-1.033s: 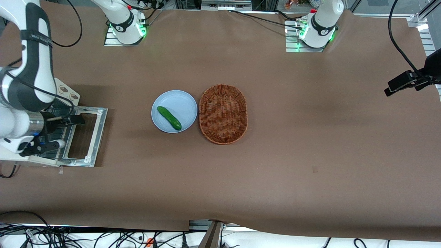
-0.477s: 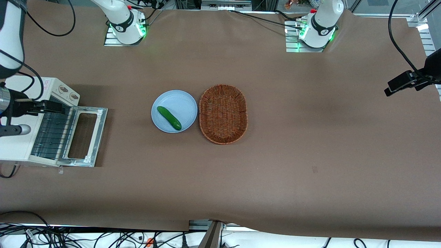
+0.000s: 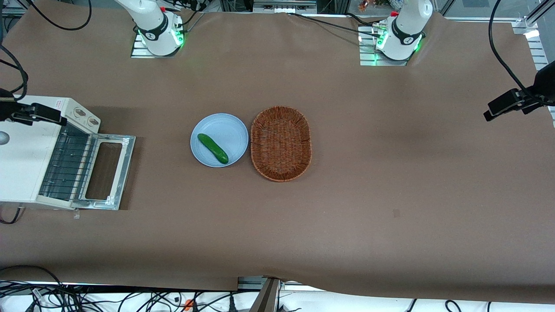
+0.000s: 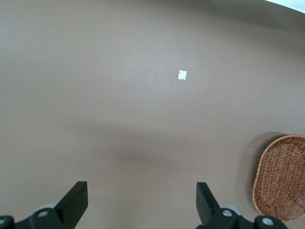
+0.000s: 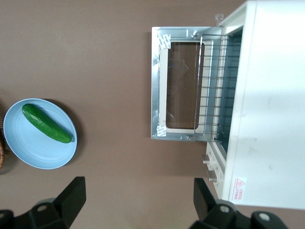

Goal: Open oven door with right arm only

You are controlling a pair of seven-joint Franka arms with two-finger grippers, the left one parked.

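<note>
Now that the gripper (image 5: 138, 202) has lifted clear above the oven, fingers spread and empty, the oven door (image 3: 108, 171) lies flat — task apparently complete.

Right arm (image 3: 8, 110) mostly cut off at the front view's edge; only a dark piece of the end effector (image 3: 41, 112) showing above the oven (image 3: 21, 160). Oven body itself cropped at the same edge. In the right wrist view, end effector (image 5: 138, 200) open, fingertips (image 5: 74, 191) alone visible. Door (image 5: 178, 90) handle hidden beneath the lowered panel. Basket (image 4: 281, 176) cropped in the left wrist view.
</note>
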